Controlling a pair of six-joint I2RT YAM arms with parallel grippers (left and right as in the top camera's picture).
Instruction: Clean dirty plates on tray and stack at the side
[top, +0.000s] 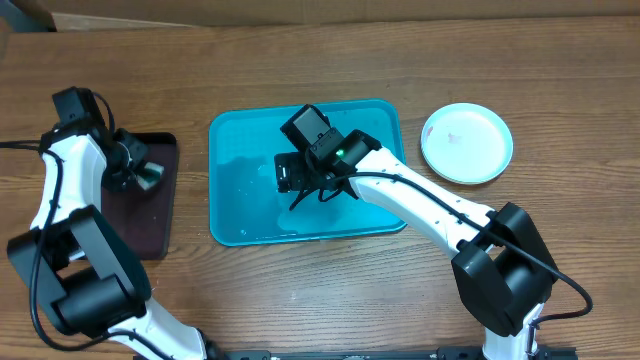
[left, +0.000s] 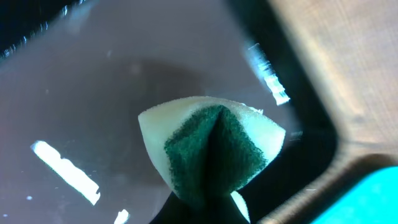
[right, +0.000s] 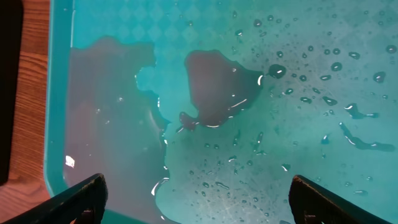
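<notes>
The turquoise tray (top: 235, 215) lies mid-table, its floor (right: 298, 93) wet with pools and droplets. My right gripper (top: 305, 188) hovers low over it, open, and the right wrist view shows only wet tray between the gripper (right: 199, 199) fingertips. A white plate (top: 467, 143) rests on the table right of the tray; I cannot tell how many plates are stacked there. My left gripper (top: 148, 176) is at the left over the black tray (top: 150, 225). In its wrist view, the left gripper (left: 208, 214) is shut on a folded white-and-green sponge (left: 211, 146).
The black tray's glossy floor (left: 93, 93) lies under the sponge, with its rim and the wooden table beyond. A corner of the turquoise tray (left: 367, 199) shows beside it. The right arm's base (top: 505, 270) stands at front right, the left arm's base (top: 234, 353) at front left.
</notes>
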